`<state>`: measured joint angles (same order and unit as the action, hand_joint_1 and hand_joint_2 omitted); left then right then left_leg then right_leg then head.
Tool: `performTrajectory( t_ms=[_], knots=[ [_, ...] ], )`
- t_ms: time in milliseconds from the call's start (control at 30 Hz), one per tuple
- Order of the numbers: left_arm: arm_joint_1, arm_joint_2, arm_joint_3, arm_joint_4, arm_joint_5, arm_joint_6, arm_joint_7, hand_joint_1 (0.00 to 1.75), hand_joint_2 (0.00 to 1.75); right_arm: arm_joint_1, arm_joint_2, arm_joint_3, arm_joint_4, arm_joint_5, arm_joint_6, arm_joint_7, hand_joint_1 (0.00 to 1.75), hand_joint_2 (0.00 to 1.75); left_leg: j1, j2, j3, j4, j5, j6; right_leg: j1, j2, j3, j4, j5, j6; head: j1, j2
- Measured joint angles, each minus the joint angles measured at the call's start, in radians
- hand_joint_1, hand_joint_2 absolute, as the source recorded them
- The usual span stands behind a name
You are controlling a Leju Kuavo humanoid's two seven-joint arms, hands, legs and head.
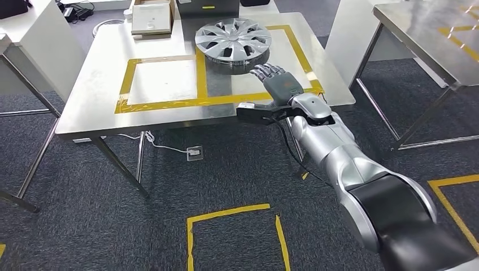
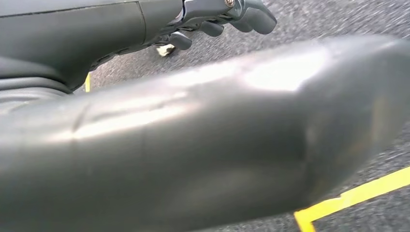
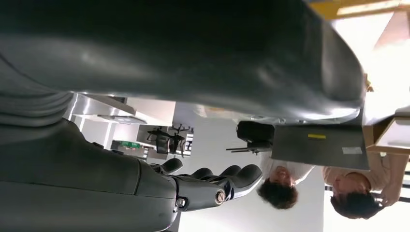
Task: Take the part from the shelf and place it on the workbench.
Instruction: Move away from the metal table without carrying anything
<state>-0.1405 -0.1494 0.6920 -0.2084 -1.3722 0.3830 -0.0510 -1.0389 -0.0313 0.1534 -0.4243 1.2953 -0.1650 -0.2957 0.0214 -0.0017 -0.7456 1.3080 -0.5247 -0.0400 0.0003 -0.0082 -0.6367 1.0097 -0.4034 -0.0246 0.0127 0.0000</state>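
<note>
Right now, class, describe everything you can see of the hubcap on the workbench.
The hubcap is a round, silver-grey wheel cover, plastic by its look, with curved spokes and dark gaps fanning out from a small central hub. It lies flat, face up, on the steel workbench, straddling the yellow tape lines near the far side. The right hand is just in front of it, fingers extended towards its rim; whether they touch cannot be told.

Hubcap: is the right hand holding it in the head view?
No. The hubcap lies flat on the workbench, and the right hand sits beside it with fingers apart, holding nothing.
</note>
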Motion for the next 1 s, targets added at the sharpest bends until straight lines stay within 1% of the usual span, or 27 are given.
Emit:
performTrajectory(
  t_ms=[33,67,100,133,167,200,233,267,300,333,400,433,467,500,533,567,600,633,667,700,767,800,833,867,933,967,1000],
  knots=[
    [0.000,0.000,0.000,0.000,0.000,0.000,0.000,0.00,0.00,0.002,0.000,0.000,0.001,0.000,0.002,-0.001,0.00,0.00,0.002,0.000,0.032,-0.021,0.025,-0.003,-0.002,0.000,-0.017,0.002,0.013,0.004,0.000,0.000],
    [-0.001,0.000,0.000,-0.001,0.000,0.000,0.000,0.00,0.00,0.003,-0.001,0.000,0.002,0.000,0.003,-0.001,0.00,0.00,0.004,0.000,0.078,-0.072,0.038,-0.005,-0.003,0.000,-0.034,0.006,0.024,0.010,0.000,0.000],
    [-0.002,0.000,0.000,-0.001,0.000,0.000,0.000,0.00,0.00,0.002,-0.001,0.000,0.001,-0.001,0.004,-0.001,0.00,0.00,0.003,0.000,0.129,-0.139,0.033,-0.005,-0.004,0.000,-0.050,0.011,0.035,0.016,0.000,0.000],
    [-0.003,0.000,-0.001,-0.002,0.000,0.000,0.000,0.00,0.00,0.001,-0.002,0.000,0.001,-0.001,0.004,-0.001,0.00,0.00,0.002,-0.003,0.168,-0.194,0.022,0.000,-0.004,0.000,-0.060,0.014,0.044,0.023,0.001,0.000],
    [-0.004,-0.001,-0.002,-0.003,0.000,0.000,0.000,0.00,0.00,0.000,-0.003,0.000,0.001,-0.002,0.005,-0.002,0.00,0.00,-0.001,-0.005,0.189,-0.231,0.006,0.008,-0.003,0.000,-0.067,0.017,0.054,0.029,0.002,0.000],
    [-0.003,-0.001,-0.002,-0.003,-0.001,0.000,0.000,0.00,0.00,-0.001,-0.004,0.000,0.002,-0.003,0.012,-0.003,0.00,0.00,-0.005,-0.008,0.195,-0.247,0.001,0.019,-0.003,0.000,-0.070,0.016,0.063,0.035,0.004,0.000],
    [-0.002,-0.001,-0.003,-0.004,-0.001,-0.001,0.000,0.00,0.00,-0.001,-0.004,0.000,0.003,-0.003,0.025,-0.007,0.00,0.00,-0.006,-0.009,0.186,-0.247,0.009,0.031,-0.004,0.000,-0.071,0.012,0.074,0.041,0.005,0.000],
    [-0.001,-0.001,-0.004,-0.004,-0.001,-0.003,0.001,0.00,0.00,0.000,-0.005,0.001,0.006,-0.003,0.044,-0.012,0.00,0.00,-0.005,-0.007,0.180,-0.249,0.017,0.039,-0.006,0.001,-0.075,0.013,0.074,0.047,0.005,0.000],
    [-0.001,0.000,-0.005,-0.004,-0.002,-0.005,0.001,0.00,0.00,0.001,-0.006,0.002,0.010,-0.002,0.065,-0.017,0.00,0.00,-0.005,-0.005,0.172,-0.251,0.029,0.048,-0.009,0.003,-0.082,0.024,0.057,0.053,0.005,0.000],
    [-0.002,0.000,-0.006,-0.005,-0.002,-0.007,0.002,0.00,0.00,0.001,-0.007,0.003,0.014,0.000,0.083,-0.021,0.00,0.00,-0.003,-0.003,0.160,-0.253,0.042,0.056,-0.010,0.004,-0.095,0.054,0.021,0.058,0.006,0.000],
    [-0.002,0.000,-0.008,-0.006,-0.003,-0.009,0.003,0.00,0.00,0.001,-0.009,0.008,0.018,0.002,0.101,-0.024,0.00,0.00,-0.003,-0.003,0.130,-0.253,0.068,0.063,-0.011,0.006,-0.130,0.174,-0.086,0.064,0.007,0.000],
    [-0.002,0.000,-0.008,-0.006,-0.002,-0.010,0.002,0.00,0.00,0.001,-0.010,0.011,0.020,0.002,0.107,-0.025,0.00,0.00,-0.004,-0.002,0.112,-0.252,0.082,0.064,-0.010,0.006,-0.142,0.241,-0.125,0.066,0.007,0.000],
    [-0.002,0.000,-0.008,-0.006,0.000,-0.010,0.001,0.00,0.00,0.001,-0.010,0.013,0.023,0.002,0.113,-0.025,0.00,0.00,-0.005,-0.002,0.094,-0.252,0.096,0.064,-0.010,0.006,-0.144,0.291,-0.141,0.065,0.007,0.000],
    [-0.002,0.000,-0.008,-0.006,0.003,-0.011,-0.003,0.00,0.00,0.001,-0.010,0.016,0.026,0.001,0.121,-0.027,0.00,0.00,-0.005,-0.002,0.077,-0.251,0.109,0.063,-0.010,0.006,-0.131,0.313,-0.135,0.064,0.007,0.000],
    [-0.002,0.000,-0.008,-0.006,0.008,-0.014,-0.007,0.00,0.00,0.001,-0.010,0.018,0.028,0.001,0.128,-0.028,0.00,0.00,-0.005,-0.002,0.062,-0.251,0.122,0.062,-0.009,0.006,-0.100,0.301,-0.114,0.060,0.007,0.000],
    [-0.002,0.000,-0.008,-0.006,0.014,-0.020,-0.012,0.00,0.00,-0.001,-0.009,0.020,0.029,0.000,0.136,-0.030,0.00,0.00,-0.005,-0.002,0.048,-0.251,0.135,0.059,-0.007,0.007,-0.051,0.256,-0.094,0.055,0.007,0.000],
    [-0.003,-0.001,-0.008,-0.006,0.019,-0.028,-0.017,0.00,0.00,-0.005,-0.009,0.022,0.029,-0.001,0.143,-0.032,0.00,0.00,-0.005,-0.002,0.036,-0.251,0.147,0.056,-0.004,0.007,0.008,0.187,-0.095,0.047,0.007,0.000],
    [-0.003,-0.002,-0.008,-0.006,0.023,-0.037,-0.021,0.00,0.00,-0.011,-0.008,0.023,0.029,-0.002,0.149,-0.034,0.00,0.00,-0.005,-0.001,0.028,-0.252,0.157,0.051,0.001,0.007,0.058,0.120,-0.107,0.041,0.006,0.000],
    [-0.004,-0.003,-0.008,-0.007,0.024,-0.045,-0.025,0.00,0.44,-0.018,-0.007,0.024,0.030,-0.003,0.157,-0.035,0.00,0.44,-0.004,0.000,0.024,-0.254,0.166,0.045,0.005,0.007,0.093,0.065,-0.124,0.034,0.008,0.000],
    [-0.004,-0.004,-0.009,-0.007,0.021,-0.050,-0.029,0.00,0.87,-0.024,-0.006,0.025,0.030,-0.005,0.164,-0.036,0.00,0.87,-0.003,0.000,0.023,-0.259,0.175,0.038,0.009,0.007,0.108,0.033,-0.140,0.027,0.010,0.000],
    [-0.003,-0.005,-0.011,-0.006,0.007,-0.063,-0.014,0.00,1.75,-0.030,-0.002,0.028,0.032,-0.007,0.179,-0.038,0.00,1.75,0.000,0.002,0.026,-0.271,0.189,0.022,0.011,0.005,0.104,0.015,-0.127,0.012,0.016,0.000],
    [-0.002,-0.006,-0.012,-0.006,0.002,-0.074,0.003,0.00,1.75,-0.031,0.000,0.031,0.033,-0.008,0.185,-0.037,0.00,1.75,0.001,0.001,0.023,-0.270,0.183,0.017,0.009,0.004,0.103,0.011,-0.115,0.004,0.016,0.000],
    [0.000,-0.006,-0.013,-0.006,0.002,-0.087,0.024,0.00,1.75,-0.030,0.003,0.034,0.033,-0.010,0.189,-0.036,0.00,1.75,0.000,0.001,0.016,-0.252,0.158,0.012,0.006,0.003,0.099,0.006,-0.101,-0.002,0.015,0.000],
    [0.002,-0.006,-0.015,-0.006,0.006,-0.099,0.040,0.00,1.75,-0.027,0.007,0.037,0.034,-0.016,0.191,-0.032,0.00,1.75,0.001,0.000,0.003,-0.215,0.118,0.009,0.002,0.002,0.093,0.002,-0.088,-0.006,0.014,0.000],
    [0.012,-0.004,-0.024,-0.005,0.028,-0.117,0.062,0.00,1.75,-0.004,0.012,0.039,0.034,-0.041,0.194,-0.021,0.00,1.75,0.001,0.000,-0.026,-0.096,0.031,0.002,0.001,0.002,0.076,0.002,-0.072,-0.009,0.013,0.000],
    [0.019,-0.003,-0.032,-0.004,0.045,-0.124,0.068,0.00,1.75,0.015,0.015,0.039,0.034,-0.058,0.195,-0.015,0.00,1.75,0.001,0.000,-0.035,-0.044,0.010,-0.001,0.001,0.002,0.068,0.003,-0.065,-0.008,0.013,0.000],
    [0.027,-0.002,-0.040,-0.004,0.064,-0.129,0.071,0.00,1.75,0.036,0.016,0.039,0.034,-0.076,0.196,-0.010,0.00,1.75,0.002,0.000,-0.030,-0.017,0.009,-0.004,0.001,0.002,0.060,0.004,-0.060,-0.006,0.013,0.000]
  ],
)
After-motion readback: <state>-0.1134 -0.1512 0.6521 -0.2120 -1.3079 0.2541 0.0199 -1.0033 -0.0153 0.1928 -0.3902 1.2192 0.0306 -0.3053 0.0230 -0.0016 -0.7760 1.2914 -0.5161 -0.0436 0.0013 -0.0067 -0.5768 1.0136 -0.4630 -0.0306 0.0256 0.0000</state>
